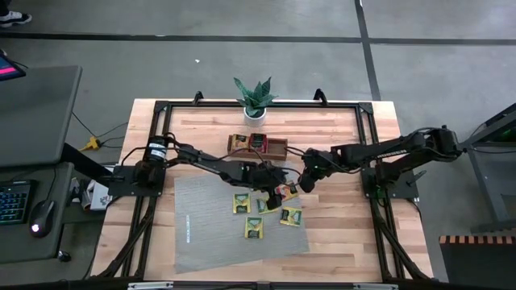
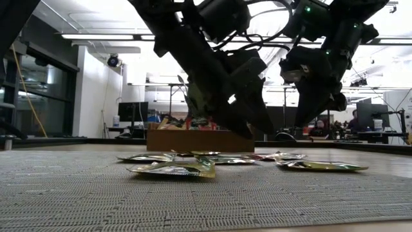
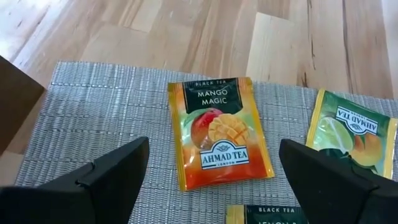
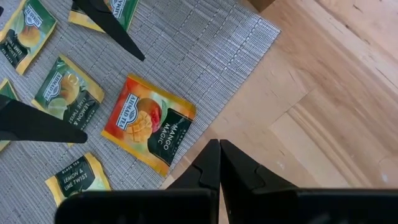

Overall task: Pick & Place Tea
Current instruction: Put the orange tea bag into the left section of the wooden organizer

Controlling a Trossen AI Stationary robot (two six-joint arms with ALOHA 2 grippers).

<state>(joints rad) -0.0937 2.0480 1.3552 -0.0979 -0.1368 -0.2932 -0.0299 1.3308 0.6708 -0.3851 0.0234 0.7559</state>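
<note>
An orange "Mango Magic" tea sachet (image 3: 217, 134) lies flat on the grey ribbed mat (image 1: 210, 234); it also shows in the right wrist view (image 4: 149, 121) and the high view (image 1: 284, 192). My left gripper (image 3: 214, 186) is open just over it, one finger on either side, touching nothing. My right gripper (image 4: 219, 165) is shut and empty, close to the sachet's right, over the mat's right edge. Several green-and-yellow sachets (image 1: 255, 229) lie flat on the mat nearer the table's front; one (image 3: 351, 134) lies beside the orange one.
A brown wooden tray (image 1: 278, 147) with sachets in it stands just beyond the mat's far edge. A small potted plant (image 1: 255, 101) stands at the table's far edge. Bare wood (image 1: 347, 234) lies to the mat's right, and the mat's left half is bare.
</note>
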